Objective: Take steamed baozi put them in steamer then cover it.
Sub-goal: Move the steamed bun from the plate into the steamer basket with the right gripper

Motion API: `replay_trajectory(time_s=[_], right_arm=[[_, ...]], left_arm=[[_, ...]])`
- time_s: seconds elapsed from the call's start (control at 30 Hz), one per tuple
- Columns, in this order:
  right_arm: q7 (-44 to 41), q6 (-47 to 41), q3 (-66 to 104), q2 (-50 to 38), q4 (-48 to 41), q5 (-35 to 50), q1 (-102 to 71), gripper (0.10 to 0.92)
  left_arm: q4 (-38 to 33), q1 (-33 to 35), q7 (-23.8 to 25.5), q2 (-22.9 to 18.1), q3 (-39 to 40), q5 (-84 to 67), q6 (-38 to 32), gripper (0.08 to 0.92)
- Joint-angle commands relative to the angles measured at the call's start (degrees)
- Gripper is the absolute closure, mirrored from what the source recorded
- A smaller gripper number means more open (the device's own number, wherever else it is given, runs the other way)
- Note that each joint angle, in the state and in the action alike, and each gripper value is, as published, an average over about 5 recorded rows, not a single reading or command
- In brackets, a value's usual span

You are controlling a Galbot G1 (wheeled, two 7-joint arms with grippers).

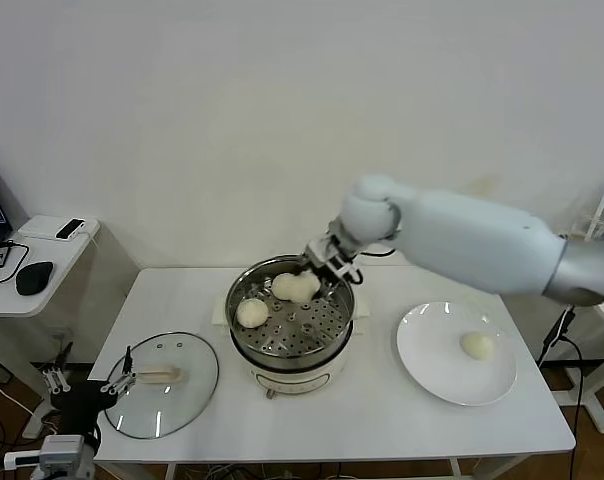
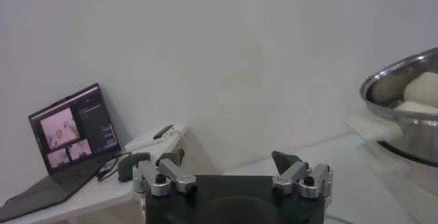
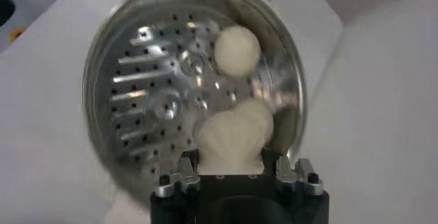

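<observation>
The shiny steamer (image 1: 291, 325) stands mid-table on its white base. My right gripper (image 1: 318, 268) reaches in over its far rim, shut on a cream baozi (image 3: 235, 140) held just above the perforated tray, close against a second bun (image 1: 285, 287). A third bun (image 1: 252, 313) lies on the tray's left side, seen also in the right wrist view as the bun (image 3: 237, 49) farther off. Another baozi (image 1: 477, 345) rests on the white plate (image 1: 432, 375) at the right. The glass cover (image 1: 187, 395) lies flat on the table, left of the steamer. My left gripper (image 1: 87, 381) hangs open and empty off the table's left edge.
A low side table (image 1: 52, 255) with a mouse and a laptop (image 2: 68, 131) stands to the left. The left wrist view catches the steamer's rim (image 2: 400, 81). Cables hang by the table's right edge.
</observation>
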Motion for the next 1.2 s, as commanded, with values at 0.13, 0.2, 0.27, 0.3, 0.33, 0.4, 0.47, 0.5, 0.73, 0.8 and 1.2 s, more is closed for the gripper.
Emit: replay_trajectory(time_s=[0.13, 0.2, 0.27, 0.3, 0.33, 0.4, 0.47, 0.5, 0.73, 0.8, 1.2], right_arm=[[1.3, 11.7, -5.1, 5.6, 0.9, -9.7, -2.6, 0.440], [0.5, 13.1, -5.2, 5.9, 0.8, -11.0, -2.9, 0.438], [-0.2, 14.2, -5.2, 6.2, 0.6, -11.8, -3.1, 0.434], [-0.5, 14.8, -5.2, 6.3, 0.6, -12.1, -3.2, 0.430], [-0.7, 15.2, -5.2, 6.3, 0.6, -12.3, -3.3, 0.425], [-1.0, 15.7, -5.3, 6.3, 0.7, -12.2, -3.2, 0.414], [-1.1, 16.0, -5.4, 6.2, 0.9, -12.0, -3.2, 0.404], [-1.1, 16.1, -5.5, 6.1, 1.0, -11.9, -3.2, 0.399], [-1.0, 16.3, -5.5, 4.8, 2.0, -9.8, -1.9, 0.380], [-0.8, 16.4, -5.3, 4.2, 2.4, -8.8, -1.0, 0.346], [-2.5, 13.2, -2.0, -2.0, 2.1, -5.4, 4.4, 0.203]], left_arm=[[-0.6, 0.3, 0.0, -0.6, -1.2, -0.1, -0.1, 0.177], [-0.6, 0.4, 0.0, -0.7, -1.2, -0.1, -0.1, 0.177], [-0.6, 0.5, 0.0, -0.7, -1.1, -0.1, -0.1, 0.177], [-0.6, 0.5, 0.0, -0.7, -1.1, -0.1, -0.2, 0.177], [-0.5, 0.5, 0.0, -0.7, -1.1, -0.1, -0.2, 0.177], [-0.4, 0.4, 0.0, -0.7, -1.2, -0.2, -0.2, 0.177], [-0.3, 0.3, 0.0, -0.6, -1.2, -0.2, -0.2, 0.177], [-0.3, 0.2, 0.0, -0.6, -1.2, -0.2, -0.2, 0.177], [0.0, -0.1, 0.0, -0.5, -1.0, -0.4, -0.2, 0.177], [0.1, -0.2, 0.0, -0.3, -1.0, -0.4, -0.2, 0.177], [0.2, -0.5, 0.1, 1.0, -1.1, -0.8, -0.1, 0.177]])
